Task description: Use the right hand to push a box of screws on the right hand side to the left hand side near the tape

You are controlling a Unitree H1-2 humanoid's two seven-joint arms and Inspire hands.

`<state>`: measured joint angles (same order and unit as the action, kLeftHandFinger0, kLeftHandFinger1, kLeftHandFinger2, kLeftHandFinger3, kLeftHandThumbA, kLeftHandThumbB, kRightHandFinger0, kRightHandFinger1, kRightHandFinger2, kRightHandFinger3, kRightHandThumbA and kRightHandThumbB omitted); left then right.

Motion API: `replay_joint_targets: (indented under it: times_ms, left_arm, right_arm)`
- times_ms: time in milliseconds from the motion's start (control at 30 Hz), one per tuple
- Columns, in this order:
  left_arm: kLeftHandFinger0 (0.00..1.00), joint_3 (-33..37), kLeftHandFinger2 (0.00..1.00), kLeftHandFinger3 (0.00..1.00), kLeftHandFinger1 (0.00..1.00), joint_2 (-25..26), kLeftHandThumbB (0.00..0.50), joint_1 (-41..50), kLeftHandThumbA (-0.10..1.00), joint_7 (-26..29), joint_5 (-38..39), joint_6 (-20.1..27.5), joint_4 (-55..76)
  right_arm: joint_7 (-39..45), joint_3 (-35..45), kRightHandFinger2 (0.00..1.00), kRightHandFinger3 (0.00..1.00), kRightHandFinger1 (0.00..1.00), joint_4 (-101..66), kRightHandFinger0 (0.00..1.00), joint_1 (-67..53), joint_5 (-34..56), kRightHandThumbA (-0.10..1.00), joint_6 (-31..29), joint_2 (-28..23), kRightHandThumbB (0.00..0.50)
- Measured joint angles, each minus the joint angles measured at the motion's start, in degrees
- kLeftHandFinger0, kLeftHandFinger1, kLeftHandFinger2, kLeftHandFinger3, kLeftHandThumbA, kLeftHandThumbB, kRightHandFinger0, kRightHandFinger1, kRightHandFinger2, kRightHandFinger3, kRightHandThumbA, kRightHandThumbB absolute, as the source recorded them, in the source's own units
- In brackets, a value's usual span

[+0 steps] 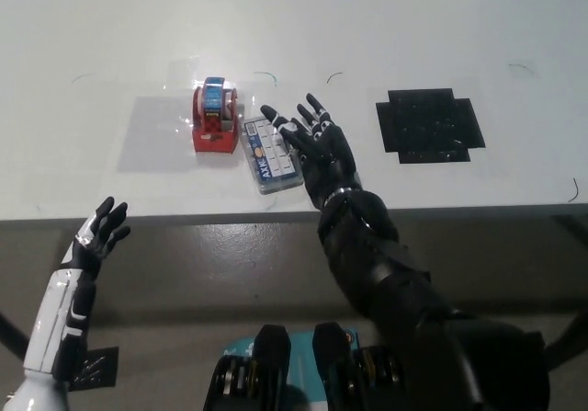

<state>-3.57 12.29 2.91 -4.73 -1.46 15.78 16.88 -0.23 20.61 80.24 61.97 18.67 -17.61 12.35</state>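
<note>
A clear plastic box of screws [267, 154] with a white grid lid lies on the white table [386, 25], right beside the red tape dispenser [215, 118], almost touching it. My black right hand [317, 149] is open, its fingers spread, pressed flat against the box's right side. My white left hand [97, 234] rests open below the table's front edge at the lower left.
A black flat mat [429, 123] lies on the table to the right of my right hand. Thin black marks outline areas on the tabletop. The table's front edge [184, 216] runs across the middle of the picture.
</note>
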Motion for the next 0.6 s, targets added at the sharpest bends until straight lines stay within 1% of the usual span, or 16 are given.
replay_joint_targets:
  times_ms: [67, 133, 233, 267, 300, 333, 367, 467, 533, 567, 600]
  left_arm:
    - [1.0, -0.02, 1.0, 1.0, 1.0, 0.0, 0.041, 0.0, 1.0, 0.0, 0.0, 0.0, 0.07]
    - [1.0, -0.06, 1.0, 1.0, 1.0, 0.0, 0.045, 0.0, 1.0, 0.0, 0.01, 0.0, 0.15]
    - [1.0, -0.11, 1.0, 1.0, 1.0, 0.01, 0.05, 0.0, 1.0, 0.0, 0.01, -0.01, 0.52]
    - [1.0, -0.11, 1.0, 1.0, 1.0, 0.01, 0.053, -0.01, 1.0, 0.0, 0.03, -0.02, 0.62]
    - [1.0, -0.11, 1.0, 1.0, 1.0, 0.02, 0.051, -0.01, 1.0, 0.0, 0.04, -0.02, 0.66]
    - [1.0, -0.1, 1.0, 1.0, 1.0, 0.03, 0.05, 0.01, 1.0, -0.01, 0.05, -0.02, 0.68]
    - [1.0, -0.1, 1.0, 1.0, 1.0, 0.04, 0.05, 0.01, 1.0, -0.01, 0.06, -0.02, 0.68]
    - [1.0, -0.13, 1.0, 1.0, 1.0, 0.07, 0.053, 0.02, 1.0, -0.01, 0.08, -0.02, 0.68]
    - [1.0, -0.16, 1.0, 1.0, 1.0, 0.07, 0.047, 0.02, 1.0, -0.01, 0.08, -0.03, 0.69]
    - [1.0, -0.17, 1.0, 1.0, 1.0, 0.1, 0.047, 0.02, 1.0, -0.01, 0.07, -0.03, 0.69]
    - [1.0, -0.19, 1.0, 1.0, 1.0, 0.12, 0.047, 0.02, 1.0, -0.01, 0.07, -0.03, 0.69]
  right_arm:
    - [-0.17, -0.18, 1.0, 1.0, 1.0, 0.0, 1.0, 0.02, -0.02, 1.0, -0.05, -0.01, 0.205]
    - [-0.39, -0.7, 1.0, 1.0, 1.0, 0.0, 1.0, 0.02, -0.25, 1.0, -0.26, -0.03, 0.202]
    - [-1.0, -1.56, 1.0, 1.0, 1.0, 0.01, 1.0, 0.01, -0.7, 1.0, -0.69, -0.13, 0.212]
    - [-1.41, -2.28, 1.0, 1.0, 1.0, 0.03, 1.0, 0.01, -1.03, 1.0, -0.91, -0.21, 0.227]
    - [-1.85, -3.03, 1.0, 1.0, 1.0, 0.04, 1.0, 0.0, -1.42, 1.0, -1.11, -0.32, 0.263]
    - [-2.23, -3.61, 1.0, 1.0, 1.0, 0.04, 1.0, -0.01, -1.68, 1.0, -1.26, -0.47, 0.267]
    - [-2.6, -4.12, 1.0, 1.0, 1.0, 0.03, 1.0, -0.03, -1.95, 1.0, -1.46, -0.66, 0.268]
    - [-4.17, -6.14, 1.0, 1.0, 1.0, -0.06, 1.0, -0.09, -3.16, 1.0, -2.26, -1.69, 0.249]
    - [-5.48, -8.13, 1.0, 1.0, 1.0, -0.44, 1.0, -0.16, -4.44, 1.0, -2.84, -2.79, 0.237]
    - [-6.43, -9.73, 1.0, 1.0, 1.0, -0.9, 1.0, -0.25, -5.52, 1.0, -3.31, -3.52, 0.238]
    - [-7.61, -11.6, 1.0, 1.0, 1.0, -1.55, 1.0, -0.42, -6.72, 1.0, -3.75, -4.48, 0.253]
